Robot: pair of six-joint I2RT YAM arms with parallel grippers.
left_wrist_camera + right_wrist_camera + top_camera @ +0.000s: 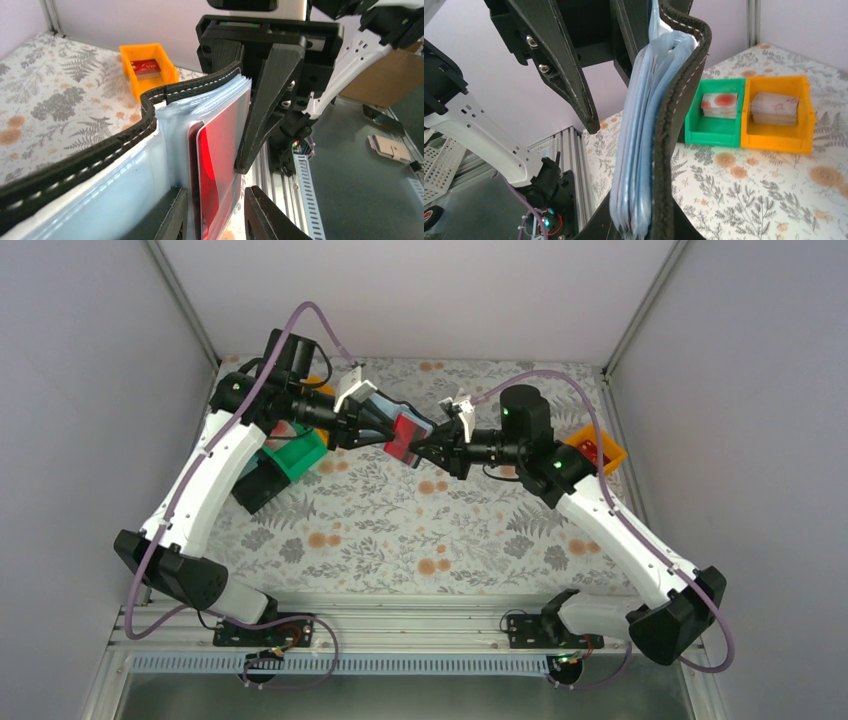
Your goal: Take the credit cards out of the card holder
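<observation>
The black stitched card holder hangs open in mid-air between both arms, its pale blue sleeves fanned out. My right gripper is shut on the holder's lower edge, and its black fingers clamp the leather spine. A red credit card sits in the outermost sleeve and also shows from above. My left gripper straddles that sleeve. One finger sits between the sleeves, and a narrow gap separates the other from the card. Other cards are hidden.
On the floral table an orange bin at the right holds a red card. A green bin and an orange bin at the left hold pale cards. A black tray lies below the green bin.
</observation>
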